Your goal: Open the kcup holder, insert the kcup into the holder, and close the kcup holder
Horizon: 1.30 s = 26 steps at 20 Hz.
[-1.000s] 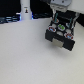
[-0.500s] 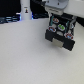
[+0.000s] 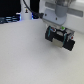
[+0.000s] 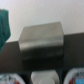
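Note:
The black kcup holder (image 3: 61,38) stands on the white table at the exterior view's right. My gripper (image 3: 59,26) hangs right above it, close to its top. A small green spot (image 3: 64,24) shows at the gripper; I cannot tell if it is the kcup. In the blurred wrist view a grey boxy face (image 4: 42,38) fills the middle over a dark surface. A teal-green shape (image 4: 4,25) sits at the picture's edge. Pale-topped pods with red and blue marks (image 4: 10,79) lie in round slots. The fingers are not clear in either view.
The white table (image 3: 25,55) spreads toward the exterior view's left and front. Dark equipment with a blue light (image 3: 10,19) and a white post (image 3: 25,10) stand at the back left. The arm's body (image 3: 62,7) rises behind the holder.

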Tool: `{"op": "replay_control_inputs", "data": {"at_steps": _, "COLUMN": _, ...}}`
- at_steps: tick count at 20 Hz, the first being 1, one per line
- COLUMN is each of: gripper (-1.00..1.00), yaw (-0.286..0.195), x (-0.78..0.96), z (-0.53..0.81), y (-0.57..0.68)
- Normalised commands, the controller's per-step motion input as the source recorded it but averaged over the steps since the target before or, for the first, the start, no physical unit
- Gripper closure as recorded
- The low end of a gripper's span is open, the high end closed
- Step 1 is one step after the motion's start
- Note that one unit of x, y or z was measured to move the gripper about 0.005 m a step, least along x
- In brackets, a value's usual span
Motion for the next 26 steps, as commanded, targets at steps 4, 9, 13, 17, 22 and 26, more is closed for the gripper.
{"op": "replay_control_inputs", "data": {"at_steps": 4, "gripper": -1.00, "yaw": 0.176, "x": -0.09, "z": -0.15, "y": 0.26}}
{"op": "replay_control_inputs", "data": {"at_steps": 9, "gripper": -1.00, "yaw": 0.190, "x": -0.32, "z": -0.05, "y": 0.25}}
{"op": "replay_control_inputs", "data": {"at_steps": 13, "gripper": -1.00, "yaw": 0.194, "x": -0.43, "z": 0.00, "y": 0.28}}
{"op": "replay_control_inputs", "data": {"at_steps": 17, "gripper": -1.00, "yaw": 0.159, "x": -0.45, "z": 0.00, "y": 0.38}}
{"op": "replay_control_inputs", "data": {"at_steps": 22, "gripper": -1.00, "yaw": 0.148, "x": -0.42, "z": 0.00, "y": 0.41}}
{"op": "replay_control_inputs", "data": {"at_steps": 26, "gripper": -1.00, "yaw": 0.162, "x": -0.51, "z": 0.00, "y": 0.38}}
